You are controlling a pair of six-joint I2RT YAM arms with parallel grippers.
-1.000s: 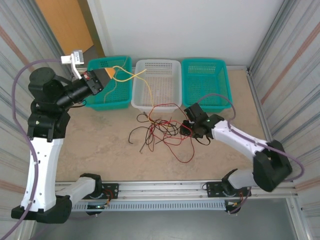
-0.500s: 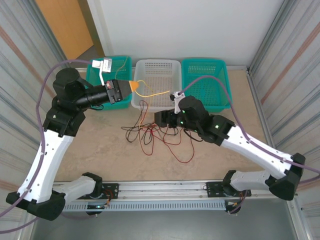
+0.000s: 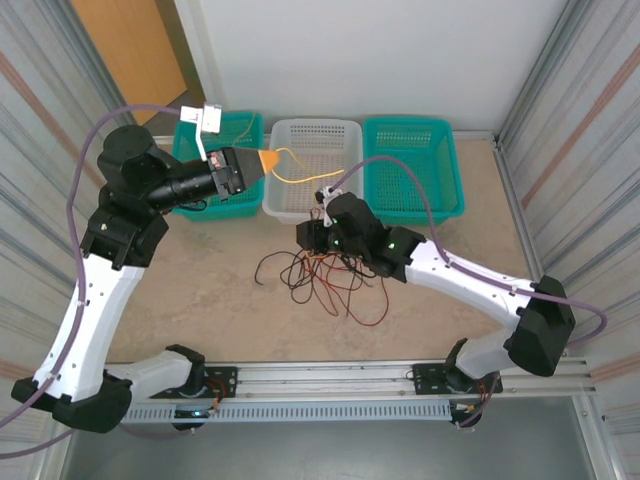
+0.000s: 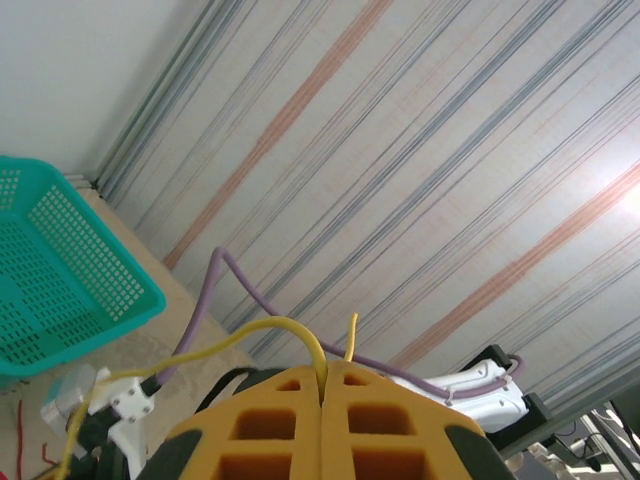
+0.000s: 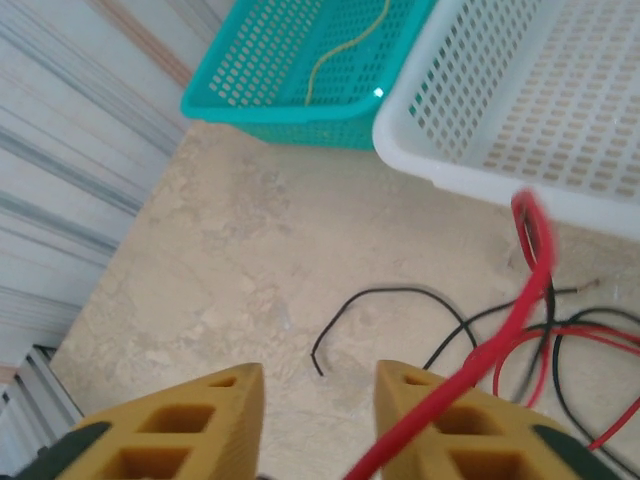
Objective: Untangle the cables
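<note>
My left gripper (image 3: 268,160) hangs over the near-left corner of the white basket (image 3: 318,125), shut on a yellow cable (image 3: 300,182). In the left wrist view that yellow cable (image 4: 270,325) arches out from between the closed orange jaws (image 4: 322,378). A tangle of red and black cables (image 3: 325,278) lies on the table in front of the white basket. My right gripper (image 3: 302,236) is well above the tangle's left part, jaws (image 5: 320,400) apart with bare table between them. A red cable (image 5: 500,345) crosses in front of its right finger; a black cable end (image 5: 400,295) lies just beyond.
Three baskets stand in a row at the back: teal (image 3: 240,125), white, teal (image 3: 412,122). A strand of yellow cable (image 5: 340,50) lies in the left teal basket (image 5: 300,110). Corrugated walls close in on both sides. A rail runs along the near edge (image 3: 330,375).
My left gripper carried the yellow cable right, from the left teal basket to the white basket's corner. My right arm swung left across the tangle, which was dragged slightly left.
</note>
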